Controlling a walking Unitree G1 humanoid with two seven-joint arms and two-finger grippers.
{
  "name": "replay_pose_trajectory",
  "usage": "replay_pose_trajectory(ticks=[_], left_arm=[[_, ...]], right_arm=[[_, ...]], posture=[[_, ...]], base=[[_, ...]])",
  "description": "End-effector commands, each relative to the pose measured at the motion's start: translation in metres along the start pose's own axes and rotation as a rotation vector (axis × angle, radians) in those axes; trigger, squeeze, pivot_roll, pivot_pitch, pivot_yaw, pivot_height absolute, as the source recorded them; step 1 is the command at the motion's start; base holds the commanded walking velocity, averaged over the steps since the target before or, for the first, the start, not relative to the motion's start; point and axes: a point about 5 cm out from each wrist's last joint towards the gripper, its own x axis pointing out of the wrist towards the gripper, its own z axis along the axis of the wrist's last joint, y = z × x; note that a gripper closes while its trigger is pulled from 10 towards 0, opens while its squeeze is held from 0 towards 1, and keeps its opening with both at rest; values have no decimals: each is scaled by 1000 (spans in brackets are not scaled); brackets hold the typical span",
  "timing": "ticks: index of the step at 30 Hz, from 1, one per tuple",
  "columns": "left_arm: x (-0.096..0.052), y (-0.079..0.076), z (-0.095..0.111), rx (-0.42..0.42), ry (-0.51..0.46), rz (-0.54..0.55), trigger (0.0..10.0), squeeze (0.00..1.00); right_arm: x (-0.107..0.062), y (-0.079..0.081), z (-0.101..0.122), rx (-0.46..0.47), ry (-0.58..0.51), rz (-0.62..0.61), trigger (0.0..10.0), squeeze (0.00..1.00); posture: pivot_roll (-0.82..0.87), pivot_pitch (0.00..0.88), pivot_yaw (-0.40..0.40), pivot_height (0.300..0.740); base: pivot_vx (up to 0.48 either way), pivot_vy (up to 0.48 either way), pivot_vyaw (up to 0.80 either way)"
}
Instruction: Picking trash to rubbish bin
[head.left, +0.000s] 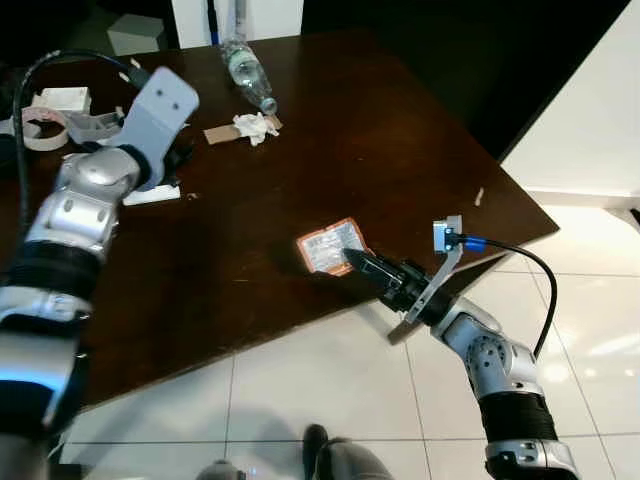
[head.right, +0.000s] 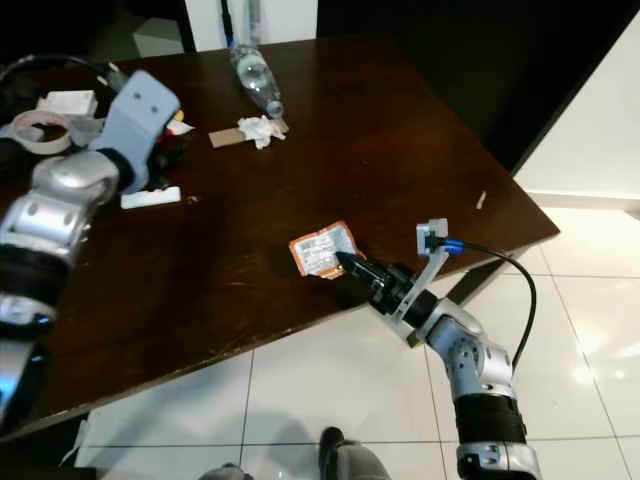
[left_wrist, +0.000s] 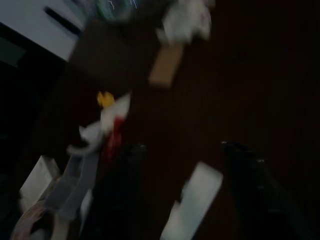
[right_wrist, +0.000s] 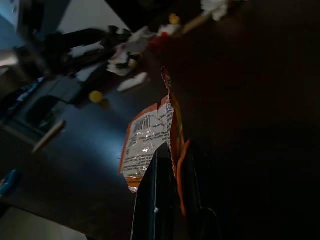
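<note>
An orange and silver snack wrapper (head.left: 328, 245) is held up above the dark brown table (head.left: 400, 150) near its front edge. My right gripper (head.left: 352, 258) reaches in from the front and is shut on the wrapper's near edge; the right wrist view has the wrapper (right_wrist: 147, 140) pinched between the black fingers (right_wrist: 157, 200). At the table's left, my left gripper (left_wrist: 185, 165) hovers open over a small white piece (left_wrist: 192, 205), with its fingers apart on either side. That white piece (head.left: 152, 195) lies just below the left wrist.
A plastic bottle (head.left: 245, 72), a crumpled tissue (head.left: 255, 127) and a cardboard scrap (head.left: 222, 133) lie at the back of the table. A tape roll (head.left: 40, 125) and a white box (head.left: 65, 98) sit far left. White tiled floor (head.left: 330, 380) lies below the front edge.
</note>
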Motion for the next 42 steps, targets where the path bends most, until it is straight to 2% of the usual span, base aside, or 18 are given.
replay_pose_trajectory(ticks=[1, 5, 10, 14, 16, 17, 19, 20, 22, 25, 31, 34, 36, 37, 38, 39, 41, 42], left_arm=[[-6, -2, -10, 70, 42, -68, 10000, 1000], [-17, -3, -24, 72, 47, -176, 10000, 1000], [-20, 1, -34, 75, 66, -171, 10000, 1000], [-24, 6, -51, 12, 49, -169, 10000, 1000], [-26, 8, -52, -29, 17, -169, 10000, 1000], [-26, 9, -54, -50, 5, -165, 10000, 482], [-27, 10, -55, -64, -2, -163, 10000, 482], [-28, 10, -61, -72, 12, -151, 10000, 0], [-28, 11, -62, -86, 11, -141, 10000, 0], [-27, 14, -62, -150, -21, -100, 10000, 0], [-24, 12, -66, -186, -34, -102, 10000, 0], [-23, 10, -65, -223, -72, -98, 10000, 0], [-24, 18, -58, -308, -159, -31, 10000, 0], [-24, 18, -58, -308, -159, -31, 10000, 0], [-25, 25, -56, -323, -182, 35, 2706, 0], [-27, 34, -54, -351, -197, 114, 0, 0], [-29, 41, -54, -370, -195, 180, 0, 0], [-29, 41, -54, -370, -195, 180, 0, 0]], right_arm=[[-4, -4, -3, -4, 15, -32, 10000, 0], [-4, -5, -2, -7, 27, -36, 10000, 0], [-5, -6, -2, -8, 37, -40, 10000, 0], [-5, -7, -1, -16, 58, -46, 10000, 0], [-5, -8, 0, -20, 63, -48, 10000, 0], [-6, -8, 1, -22, 68, -49, 10000, 0], [-6, -8, 1, -24, 72, -50, 10000, 0], [-7, -8, 2, -25, 74, -49, 10000, 0], [-7, -8, 3, -25, 74, -49, 10000, 0], [-8, -8, 3, -24, 72, -50, 10000, 0], [-7, -9, 4, -26, 68, -58, 10000, 0], [-7, -9, 6, -23, 58, -63, 10000, 0], [-7, -10, 5, -19, 52, -63, 10000, 0], [-7, -10, 5, -19, 52, -63, 10000, 0], [-7, -9, 5, -18, 52, -62, 10000, 0], [-7, -9, 4, -16, 49, -62, 10000, 0], [-7, -9, 4, -15, 48, -63, 10000, 0], [-7, -9, 4, -15, 48, -63, 10000, 0]], posture=[[76, 246, -66, 740], [71, 249, -80, 740], [70, 248, -90, 740], [57, 252, -110, 740], [54, 253, -114, 740], [48, 255, -121, 740], [48, 255, -121, 740], [42, 257, -125, 740], [42, 257, -125, 740], [40, 262, -127, 740], [38, 265, -122, 740], [38, 265, -122, 740], [38, 262, -116, 740], [38, 262, -116, 740], [38, 262, -116, 740], [39, 263, -113, 740], [39, 263, -113, 740], [39, 263, -113, 740]], base=[[0, 0, 0], [0, 0, 0], [0, 0, 0], [0, 0, 0], [0, 0, 0], [0, 0, 0], [0, 0, 0], [0, 0, 0], [0, 0, 0], [0, 0, 0], [0, 0, 0], [0, 0, 0], [0, 0, 0], [0, 0, 0], [0, 0, 0], [0, 0, 0], [0, 0, 0], [0, 0, 0]])
